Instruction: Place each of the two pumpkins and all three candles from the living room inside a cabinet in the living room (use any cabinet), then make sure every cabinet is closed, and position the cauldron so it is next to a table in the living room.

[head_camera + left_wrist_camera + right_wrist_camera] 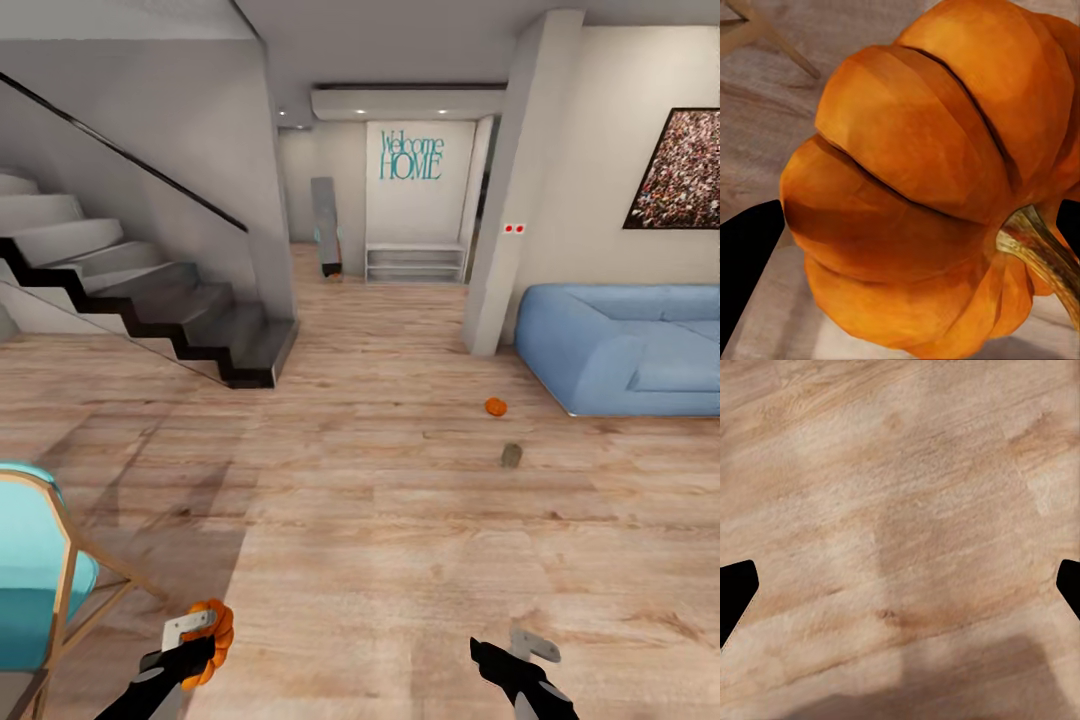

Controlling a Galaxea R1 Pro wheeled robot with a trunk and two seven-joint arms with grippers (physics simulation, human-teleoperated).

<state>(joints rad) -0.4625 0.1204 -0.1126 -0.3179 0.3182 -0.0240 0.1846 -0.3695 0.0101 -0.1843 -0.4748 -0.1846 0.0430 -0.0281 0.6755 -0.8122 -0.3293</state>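
At the far left a turquoise chair with a pale wooden frame is standing on the wood floor. Just beside it, the left end effector is gripping a ribbed orange pumpkin low over the floor; up close, this pumpkin is showing its tan stem. A dark staircase is rising behind. Further right, the right end effector is hanging spread wide with nothing between its fingers. Beyond it, the second pumpkin is lying on the floor, near a small dull object too indistinct to name, before a blue sofa.
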